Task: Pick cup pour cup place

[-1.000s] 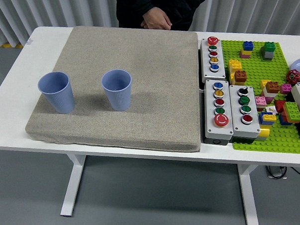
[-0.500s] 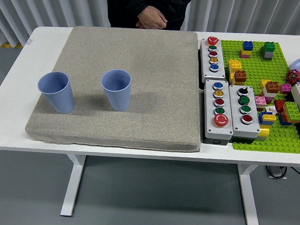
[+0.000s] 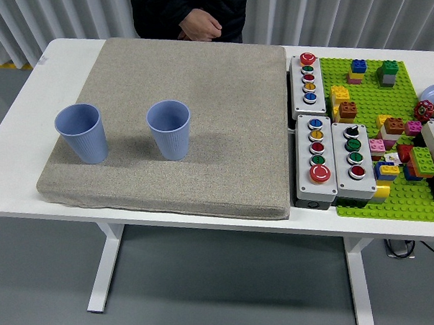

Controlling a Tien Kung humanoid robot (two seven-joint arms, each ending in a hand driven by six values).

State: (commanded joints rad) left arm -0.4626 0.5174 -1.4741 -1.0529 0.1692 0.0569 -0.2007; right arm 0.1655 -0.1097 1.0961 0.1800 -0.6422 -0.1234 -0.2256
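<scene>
Two blue ribbed cups stand upright on a grey fabric mat (image 3: 199, 84). The left cup (image 3: 82, 133) is near the mat's left edge, and the right cup (image 3: 170, 130) stands a short way to its right. I cannot see inside either cup well enough to tell its contents. Neither of my hands shows in the head view. A person in dark clothing stands at the table's far side with clasped hands (image 3: 199, 25) held just beyond the mat's far edge.
Right of the mat sit three grey button boxes (image 3: 308, 77) (image 3: 317, 158) (image 3: 354, 160). A green baseplate (image 3: 406, 197) with several coloured bricks fills the right end. The white table (image 3: 14, 142) shows bare at the left.
The person at the far side has shifted to the left, hands still clasped. The cups have not moved.
</scene>
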